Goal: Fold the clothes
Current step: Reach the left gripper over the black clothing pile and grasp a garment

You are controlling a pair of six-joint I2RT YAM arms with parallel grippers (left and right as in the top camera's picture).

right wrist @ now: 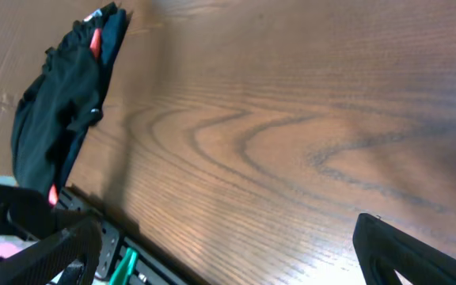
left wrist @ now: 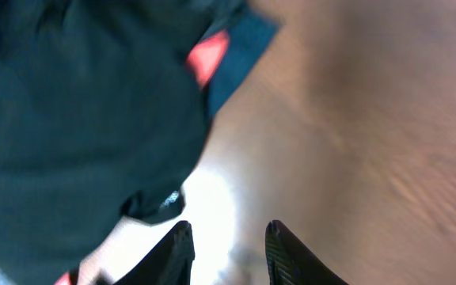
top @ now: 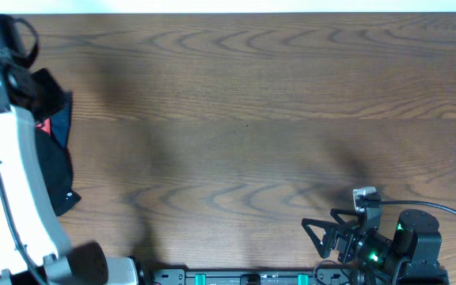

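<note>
At the far left edge of the overhead view, the clothes (top: 54, 158) lie in a dark heap on the wooden tabletop (top: 244, 103). The heap is mostly black, with a red patch and a blue edge showing, and it is partly covered by the white left arm (top: 6, 182). In the left wrist view the fabric fills the upper left, while the left pincer (left wrist: 226, 245) sits at bottom centre. Its two tips are apart over bare wood with nothing between them, and the nearest black fold is just above and left of the left tip. Whether they touch I cannot tell. At the lower right of the overhead view the right pincer (top: 313, 240) is spread wide and empty, well apart from the heap.
</note>
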